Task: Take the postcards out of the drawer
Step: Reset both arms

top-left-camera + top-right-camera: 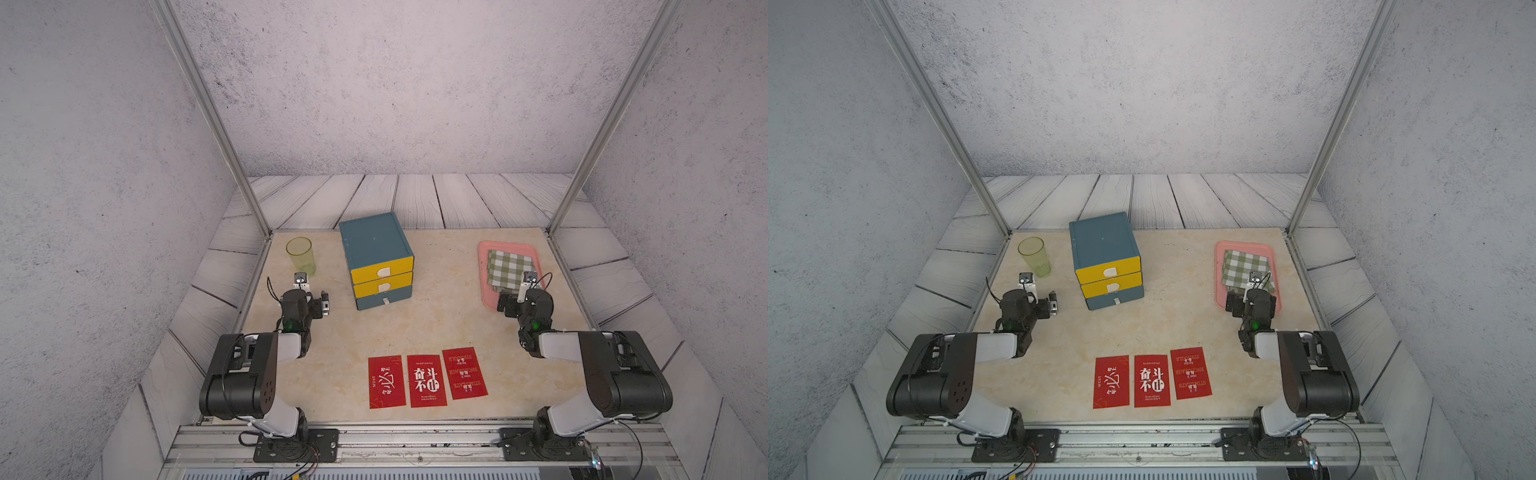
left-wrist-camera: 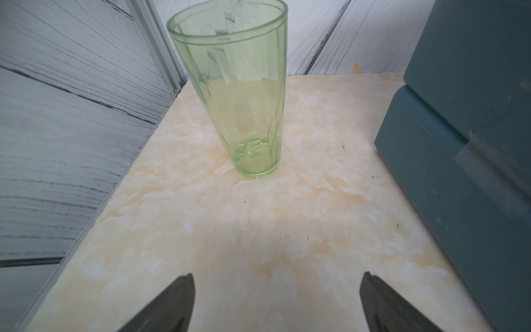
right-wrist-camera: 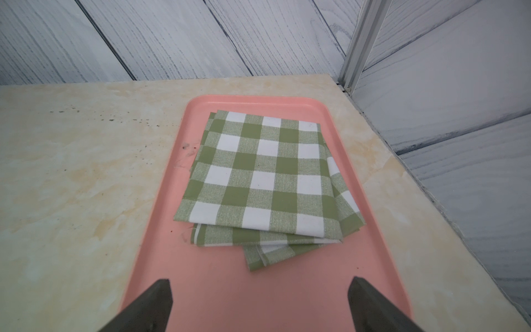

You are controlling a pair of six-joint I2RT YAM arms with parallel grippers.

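Three red postcards (image 1: 428, 380) are laid flat in a row on the table (image 1: 440, 324) near its front edge, side by side, the rightmost slightly turned. They are set between the two arm bases and well apart from the chest (image 1: 374, 239), and the row is seen in both top views. The chest's three drawers (image 1: 382, 286), two yellow above one blue, appear to be closed. The left gripper (image 2: 275, 287) is held with its jaws spread wide over bare table, with nothing between them. It is pointed towards the green cup (image 2: 238, 95), which is stood upright near the chest. The right gripper (image 3: 260, 287) is likewise spread wide and empty. It is held above the near end of the pink tray (image 3: 161, 230), on which a folded checked cloth (image 3: 267, 172) is laid. The postcards are touched by neither gripper.
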